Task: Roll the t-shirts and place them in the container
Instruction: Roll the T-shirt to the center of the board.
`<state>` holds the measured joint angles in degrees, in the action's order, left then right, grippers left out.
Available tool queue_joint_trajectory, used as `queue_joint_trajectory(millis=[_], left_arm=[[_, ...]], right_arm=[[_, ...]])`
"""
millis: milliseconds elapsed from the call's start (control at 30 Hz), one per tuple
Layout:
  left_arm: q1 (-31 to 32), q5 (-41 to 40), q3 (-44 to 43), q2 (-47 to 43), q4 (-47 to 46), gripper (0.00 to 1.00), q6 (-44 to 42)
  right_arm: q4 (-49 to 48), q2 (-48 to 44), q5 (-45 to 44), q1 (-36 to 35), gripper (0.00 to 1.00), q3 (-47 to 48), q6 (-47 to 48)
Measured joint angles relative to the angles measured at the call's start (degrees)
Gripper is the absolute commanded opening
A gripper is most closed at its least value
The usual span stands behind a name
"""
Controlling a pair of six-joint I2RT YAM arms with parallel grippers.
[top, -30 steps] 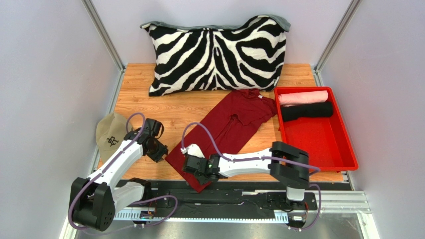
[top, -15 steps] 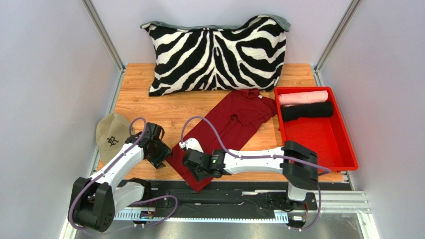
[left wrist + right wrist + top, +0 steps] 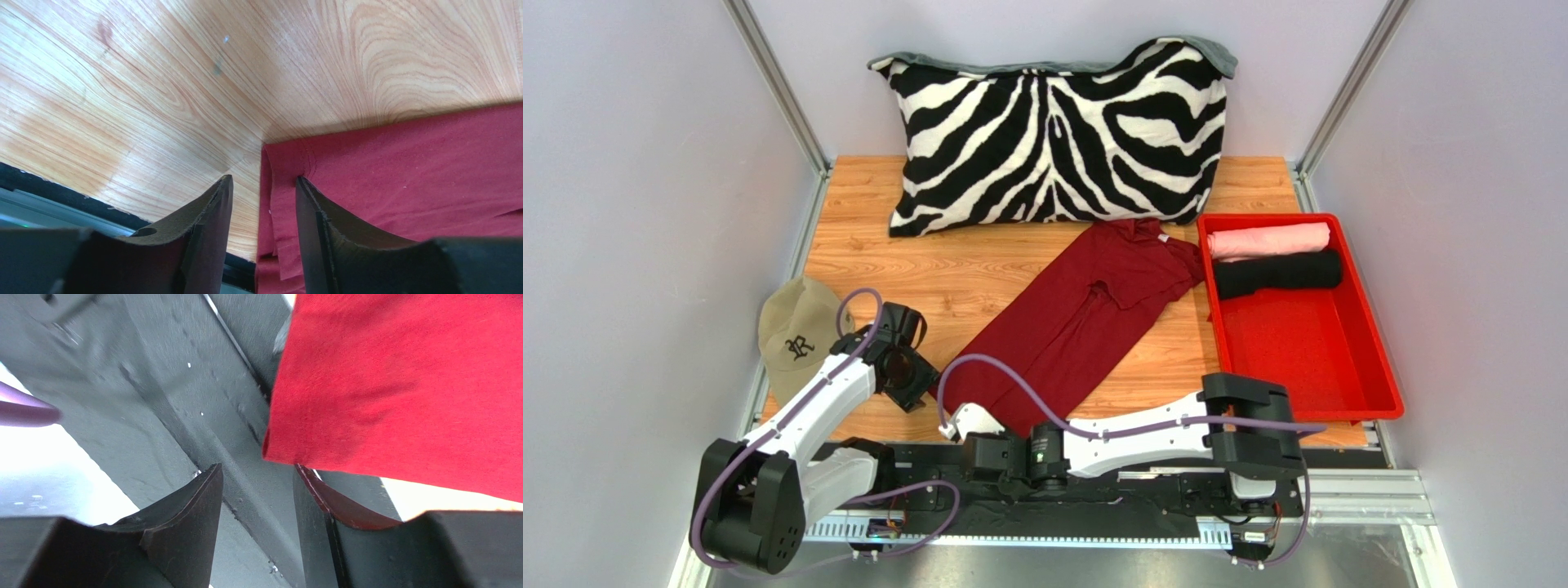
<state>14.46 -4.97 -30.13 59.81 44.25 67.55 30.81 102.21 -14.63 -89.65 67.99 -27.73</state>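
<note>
Maroon t-shirt [image 3: 1081, 312] corner overhangs table [image 3: 891, 251] edge beside right gripper.

maroon t-shirt [image 3: 1075, 325]: unrolled, diagonal on table [image 3: 891, 257] | pink t-shirt [image 3: 1268, 239], black t-shirt [image 3: 1277, 272]: rolled in tray [image 3: 1308, 355]

counter [image 3: 891, 251] was smooth wood-grain with a faint sheen | maroon t-shirt [image 3: 1075, 321] was matt soft cloth, finely woven | pink t-shirt [image 3: 1268, 239] and black t-shirt [image 3: 1277, 272] were matt cloth | tray [image 3: 1308, 349] was glossy plastic | pillow [image 3: 1051, 129] was matt fabric | left hand [image 3: 263, 196] fingers [image 3: 205, 229] were matt black, slightly rough
</note>
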Motion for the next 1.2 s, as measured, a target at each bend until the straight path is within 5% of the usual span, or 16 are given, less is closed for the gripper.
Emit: queue_joint_trajectory(millis=[400,600,767,1200], left_arm=[[0.0,-0.8,-0.1,2.7,-1.8,0.25,-1.2],[0.2,-1.5,-1.2,3.7,-2.1,0.0,-2.2],[0.6,-1.7,-2.0,3.8,-2.0,0.0,-2.8],[6.6,-2.8,-15.9,10.6,0.3,0.0,-3.3]], right_arm=[[2.8,4.0,-4.8,-1.2,0.41,2.0,1.0],[3.0,4.5,-6.5,-1.2,0.15,3.3,2.0],[3.2,4.6,-7.3,-1.2,0.07,3.9,2.6],[5.2,-1.7,-7.4,4.5,0.05,4.0,4.7]])
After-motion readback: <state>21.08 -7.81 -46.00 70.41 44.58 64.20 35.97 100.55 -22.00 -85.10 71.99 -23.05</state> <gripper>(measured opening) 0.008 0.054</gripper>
